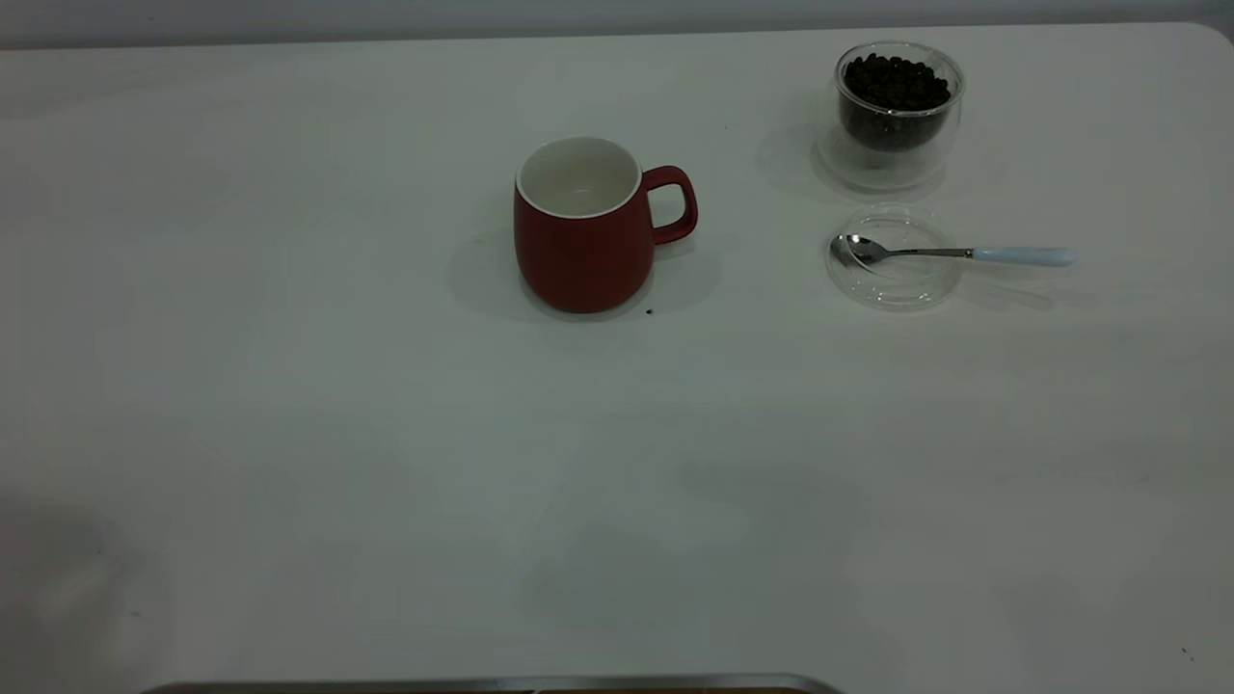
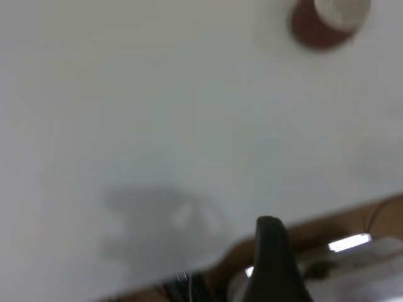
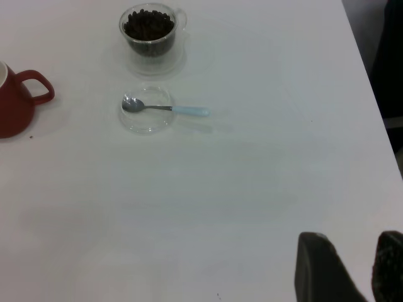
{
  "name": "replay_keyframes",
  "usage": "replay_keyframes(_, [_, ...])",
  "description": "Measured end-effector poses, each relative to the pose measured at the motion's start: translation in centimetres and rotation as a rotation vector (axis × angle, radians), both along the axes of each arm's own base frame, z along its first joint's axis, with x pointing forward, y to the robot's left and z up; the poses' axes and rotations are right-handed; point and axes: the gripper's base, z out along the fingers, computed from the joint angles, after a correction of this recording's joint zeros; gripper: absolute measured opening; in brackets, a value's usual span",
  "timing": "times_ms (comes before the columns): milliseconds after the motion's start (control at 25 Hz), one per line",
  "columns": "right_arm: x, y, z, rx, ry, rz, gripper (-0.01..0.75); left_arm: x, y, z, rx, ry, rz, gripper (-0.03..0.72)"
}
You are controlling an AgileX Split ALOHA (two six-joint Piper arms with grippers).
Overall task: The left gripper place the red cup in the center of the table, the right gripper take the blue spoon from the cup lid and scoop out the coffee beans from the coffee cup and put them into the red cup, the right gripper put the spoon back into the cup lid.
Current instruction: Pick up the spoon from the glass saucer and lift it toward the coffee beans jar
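The red cup [image 1: 584,236] stands upright near the middle of the white table [image 1: 289,386], handle toward the right; its white inside looks empty. At the back right the clear coffee cup [image 1: 897,106] holds dark coffee beans [image 1: 895,82]. In front of it lies the glass cup lid [image 1: 906,287] with the blue spoon [image 1: 954,253] resting across it, bowl on the lid and handle pointing right. Neither arm shows in the exterior view. My right gripper [image 3: 356,248] hovers open over bare table, far from the spoon [image 3: 165,108]. My left gripper [image 2: 271,242] hangs by the table's edge, far from the red cup [image 2: 318,28].
A dark speck [image 1: 649,311] lies on the table beside the red cup's base. A metal strip [image 1: 482,684] runs along the near edge. Past the table's rounded edge, the left wrist view shows brown floor and grey equipment [image 2: 352,264].
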Motion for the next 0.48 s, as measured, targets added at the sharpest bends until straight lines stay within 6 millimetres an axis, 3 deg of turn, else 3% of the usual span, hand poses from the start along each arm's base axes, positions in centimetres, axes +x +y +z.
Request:
replay_keyframes(320, [0.0,0.0,0.0,0.000,0.000,0.000,0.241,-9.1,1.6,-7.0,0.054,-0.021,0.158,0.561])
replay_keyframes(480, [0.0,0.0,0.0,0.000,0.000,0.000,0.241,-12.0,2.6,-9.2,0.093,-0.113,0.253,0.561])
